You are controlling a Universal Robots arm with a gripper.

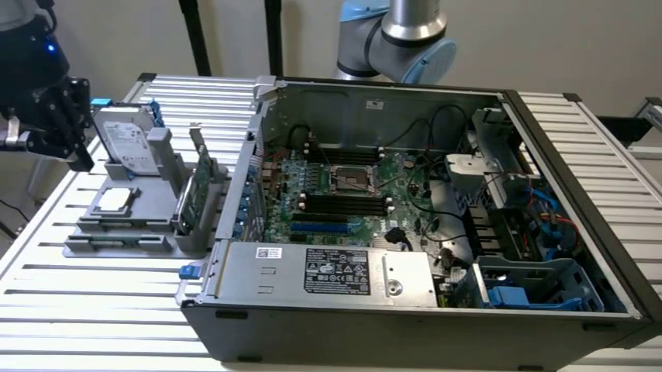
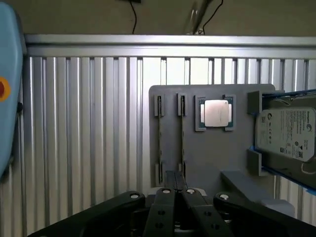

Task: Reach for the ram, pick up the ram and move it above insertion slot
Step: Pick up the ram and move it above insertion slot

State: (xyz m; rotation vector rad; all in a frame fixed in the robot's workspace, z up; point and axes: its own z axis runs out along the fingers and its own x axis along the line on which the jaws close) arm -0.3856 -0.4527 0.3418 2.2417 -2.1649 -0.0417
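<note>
Items, nearest first.

1. Table (image 1: 93, 310): ribbed aluminium slats that carry everything below.
2. Computer case (image 1: 414, 329): dark tower laid on its side with the panel off, at the exterior view's right.
   - A silver power supply (image 1: 321, 271) sits along the near wall.
   - A blue drive cage (image 1: 528, 291) fills the near corner.
3. Motherboard (image 1: 357, 180): green, flat on the case floor. It has a square processor socket, and a bank of black memory slots (image 1: 346, 204) just nearer than the socket.
4. Grey holder (image 1: 124, 246): a moulded tray beside the case, at the exterior view's left.
   - Its near end has two thin parallel slots (image 2: 159, 143). I cannot tell whether either of them carries the ram.
   - A processor (image 1: 116, 199) lies flat in a square recess behind the slots.
   - A green expansion card (image 1: 197, 194) with a metal bracket stands upright on the side towards the case.
   - A silver hard drive (image 1: 129, 139) is propped on edge at the far end.
5. Gripper (image 2: 175, 178): black, hanging over the holder beside the hard drive. Its two fingers are pressed together with nothing between them.
6. Blue casing (image 2: 7, 89): it has an orange-red spot and sits at the table's edge.
7. Arm base (image 1: 408, 39): grey and pale blue joints behind the case.
</note>
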